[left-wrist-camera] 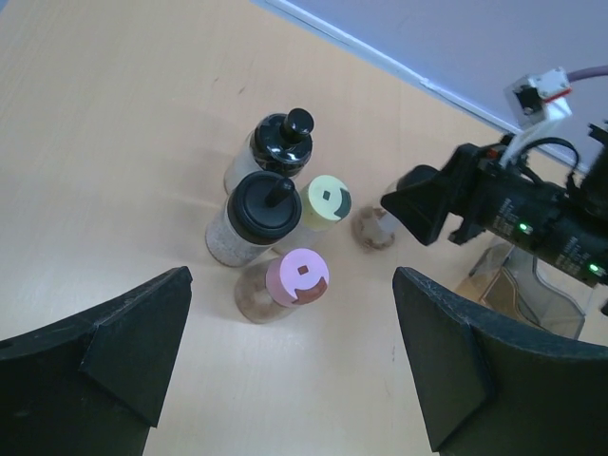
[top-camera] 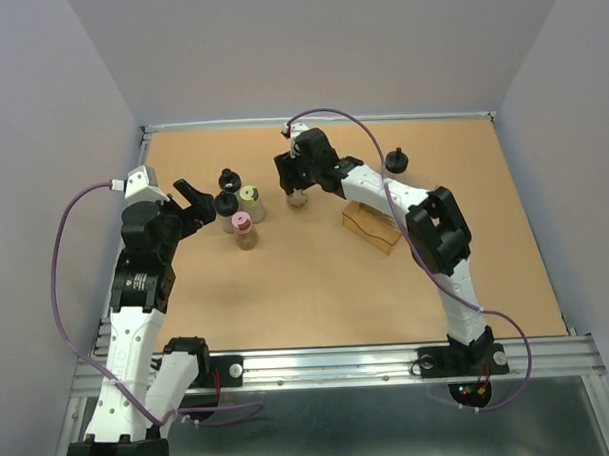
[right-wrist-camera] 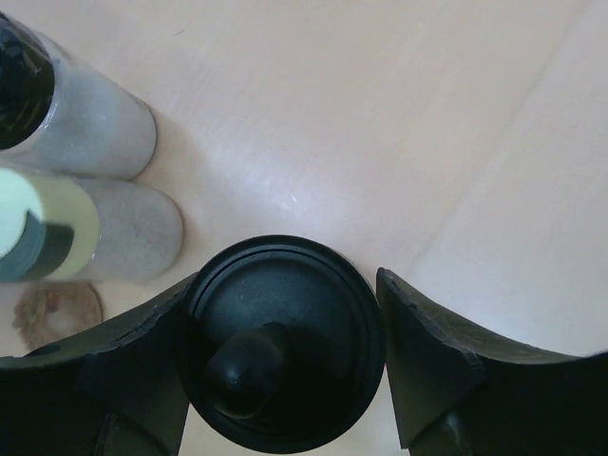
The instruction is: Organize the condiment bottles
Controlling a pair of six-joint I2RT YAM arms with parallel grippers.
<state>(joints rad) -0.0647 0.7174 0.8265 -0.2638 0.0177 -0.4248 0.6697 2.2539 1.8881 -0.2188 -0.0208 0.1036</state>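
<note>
black-capped bottle between right gripper fingers: body hidden under its cap, contact unclear | yellow-green-capped bottle left of the fingers: cropped at the edge | overhead: gripper covers the held-side bottle's top

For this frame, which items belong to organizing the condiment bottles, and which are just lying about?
Job items: rear black-capped bottle, front black-capped bottle, yellow-green-capped bottle, pink-capped bottle, all clustered; middle black-capped bottle inside the right claw; lone black-capped bottle at the far right; amber clear box for the bottles.
Lying about: nothing.

Tan table, apparently six condiment bottles upright, amber-tinted clear box
</note>
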